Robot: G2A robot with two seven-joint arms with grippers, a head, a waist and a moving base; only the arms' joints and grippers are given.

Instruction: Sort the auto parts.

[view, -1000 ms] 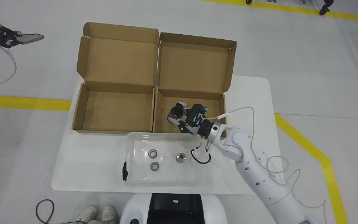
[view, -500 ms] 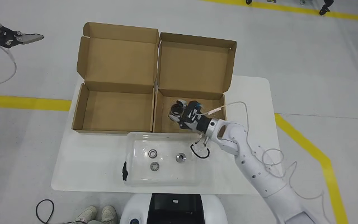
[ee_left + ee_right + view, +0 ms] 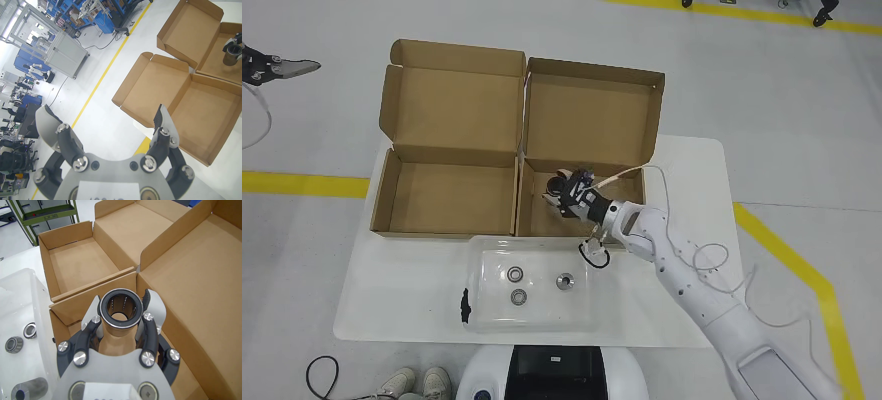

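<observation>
The linear bearing [image 3: 117, 330] is showing smooth metal with a black matt end ring; the left box [image 3: 447, 195] and right box [image 3: 587, 110] are looking like matt brown cardboard; the bin [image 3: 542, 310] is gleaming as clear glossy plastic; a small bearing [image 3: 14, 344] is showing dull grey metal; the table [image 3: 692, 200] is looking smooth white.

right gripper [image 3: 122, 298], bearing [image 3: 118, 330]: farther over box [image 3: 189, 275]

The right arm [image 3: 672, 265] stretches forward over the table's [image 3: 692, 180] right half, its gripper [image 3: 121, 306] clamped on a metal sleeve [image 3: 121, 326], while the left gripper [image 3: 104, 115] hangs beyond the far left corner, fingers [image 3: 44, 117] spread wide.
</observation>
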